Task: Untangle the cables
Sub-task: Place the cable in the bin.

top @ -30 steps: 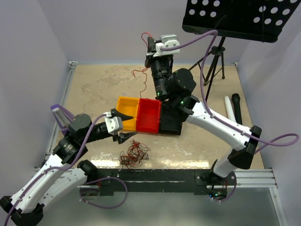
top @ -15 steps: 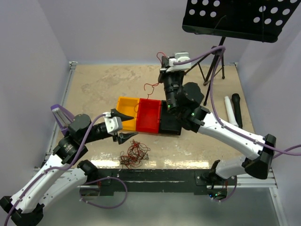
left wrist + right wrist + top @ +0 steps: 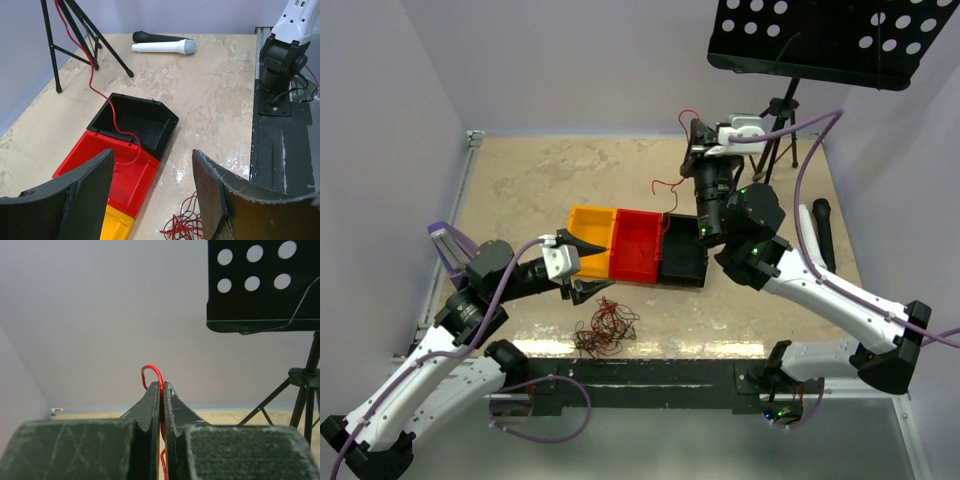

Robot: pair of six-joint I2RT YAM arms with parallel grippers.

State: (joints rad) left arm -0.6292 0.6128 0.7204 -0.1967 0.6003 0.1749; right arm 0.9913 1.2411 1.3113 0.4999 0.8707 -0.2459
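Beige, mottled tabletop (image 3: pixel 520 190) walled in lilac, seen from above and from both wrists. Nearest the arm bases lies the snarl (image 3: pixel 605 325) of red and dark cables, a small knotted heap resting on the surface, touched by neither arm. Just beyond it, the left fingers (image 3: pixel 87 192) stand wide apart and empty, hovering over the near end of a row of three bins: yellow (image 3: pixel 590 230), red (image 3: pixel 635 245), black (image 3: pixel 682 265). Farther back, the right fingers (image 3: pixel 156 400) are pressed together on a single red strand (image 3: pixel 665 188), whose top loops out above the tips. The strand hangs free from that raised grip, and its lower end curls across the black and red bins. At the far right stand a music stand (image 3: pixel 840 40) and two microphones (image 3: pixel 160 45). We judge the task to be at an early stage: one strand is separated and being carried to the bins, with no other strand visible inside them, while the bulk of the snarl awaits separation.
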